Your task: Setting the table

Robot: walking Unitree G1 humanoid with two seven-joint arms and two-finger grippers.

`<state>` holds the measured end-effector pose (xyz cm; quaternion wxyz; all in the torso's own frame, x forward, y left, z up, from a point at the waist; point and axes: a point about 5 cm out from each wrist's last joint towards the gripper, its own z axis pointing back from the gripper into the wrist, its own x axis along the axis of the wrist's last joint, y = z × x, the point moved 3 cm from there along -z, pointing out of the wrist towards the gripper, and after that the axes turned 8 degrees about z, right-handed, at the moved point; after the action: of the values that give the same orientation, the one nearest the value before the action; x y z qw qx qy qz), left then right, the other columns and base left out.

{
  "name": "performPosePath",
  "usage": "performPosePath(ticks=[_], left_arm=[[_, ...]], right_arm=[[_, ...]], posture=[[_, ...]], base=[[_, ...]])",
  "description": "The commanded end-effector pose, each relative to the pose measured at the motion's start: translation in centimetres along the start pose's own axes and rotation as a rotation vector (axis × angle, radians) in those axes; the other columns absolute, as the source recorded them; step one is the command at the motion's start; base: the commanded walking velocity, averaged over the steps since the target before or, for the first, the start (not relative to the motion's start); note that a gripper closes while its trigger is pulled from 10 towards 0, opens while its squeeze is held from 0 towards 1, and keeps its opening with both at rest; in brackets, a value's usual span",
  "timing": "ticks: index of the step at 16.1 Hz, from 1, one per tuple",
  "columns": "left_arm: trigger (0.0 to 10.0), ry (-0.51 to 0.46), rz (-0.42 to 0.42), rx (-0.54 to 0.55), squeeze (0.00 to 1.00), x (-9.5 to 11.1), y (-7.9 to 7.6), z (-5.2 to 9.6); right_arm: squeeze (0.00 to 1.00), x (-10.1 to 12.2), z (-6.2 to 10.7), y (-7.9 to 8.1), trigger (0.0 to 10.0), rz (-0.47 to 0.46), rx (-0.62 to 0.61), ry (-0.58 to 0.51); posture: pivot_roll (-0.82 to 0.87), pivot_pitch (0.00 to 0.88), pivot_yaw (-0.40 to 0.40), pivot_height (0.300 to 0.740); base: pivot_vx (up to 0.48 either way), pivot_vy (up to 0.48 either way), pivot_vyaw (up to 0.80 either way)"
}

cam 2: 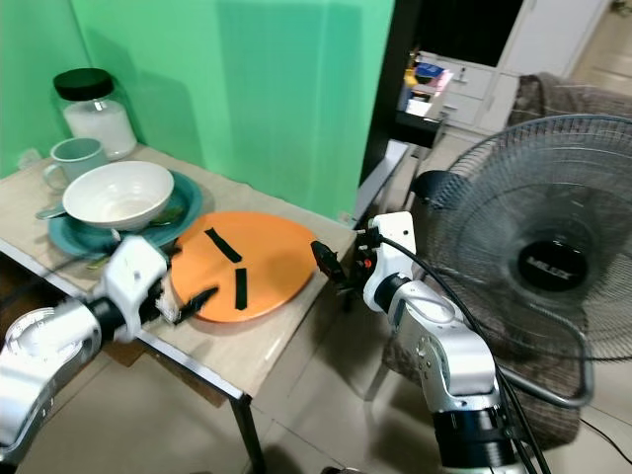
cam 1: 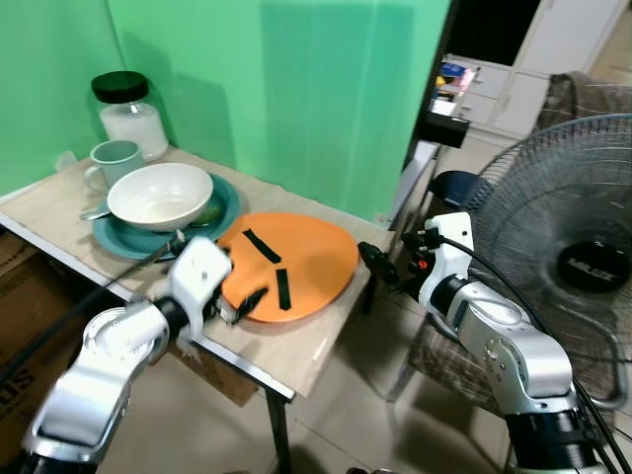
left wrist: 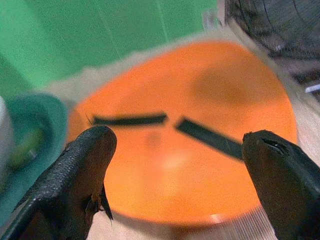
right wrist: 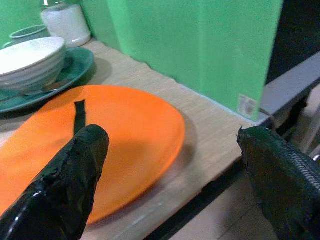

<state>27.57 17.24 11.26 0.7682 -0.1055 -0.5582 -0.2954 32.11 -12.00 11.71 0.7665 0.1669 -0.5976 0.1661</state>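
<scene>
Tabletop [cam 1: 296,341]: left claw [cam 1: 247,301] spread wide, empty, at orange plate [cam 1: 306,259].

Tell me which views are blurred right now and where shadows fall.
Left wrist view: soft with blur, orange plate and black strips smeared. Right wrist view: sharper, plate casting a shadow on the table. Head views: fairly clear; left gripper slightly smeared.

- The round mat [cam 1: 296,262] lies on the table [cam 1: 296,351].
- Left of the mat, a plate [cam 1: 222,209] carries a bowl [cam 1: 160,195].
- Behind the bowl, left of the mat, stand a mug [cam 1: 111,161] and a jar [cam 1: 130,115].
- Right of the mat, off the table, stands a fan [cam 1: 573,259].
</scene>
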Motion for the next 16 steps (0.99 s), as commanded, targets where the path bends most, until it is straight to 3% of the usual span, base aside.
performPosePath(ticks=[1,8,14,16], left_arm=[[10.0,0.003,-0.009,0.006,0.0,-0.4,0.2,0.1],[10.0,0.038,0.012,0.025,0.0,-2.9,0.6,-0.2],[10.0,-0.136,0.038,-0.006,0.0,0.7,1.4,-1.2],[10.0,-0.124,0.036,-0.005,0.0,0.5,1.9,-1.9]], right_arm=[[0.0,0.3,-0.5,0.0,10.0,0.023,0.0,-0.01],[0.0,1.0,-2.2,1.1,10.0,0.044,0.04,-0.037],[0.0,1.4,-2.3,0.8,10.0,0.054,0.041,-0.065],[0.0,1.4,-2.4,0.7,10.0,0.057,0.042,-0.067]], posture=[[0.1,0.0,-0.03,0.74],[0.11,0.0,-0.051,0.74],[0.11,0.0,-0.06,0.74],[0.11,0.0,-0.062,0.74]], base=[[0.0,0.0,0.0],[0.0,0.0,0.0],[0.0,0.0,0.0],[0.0,0.0,0.0]])
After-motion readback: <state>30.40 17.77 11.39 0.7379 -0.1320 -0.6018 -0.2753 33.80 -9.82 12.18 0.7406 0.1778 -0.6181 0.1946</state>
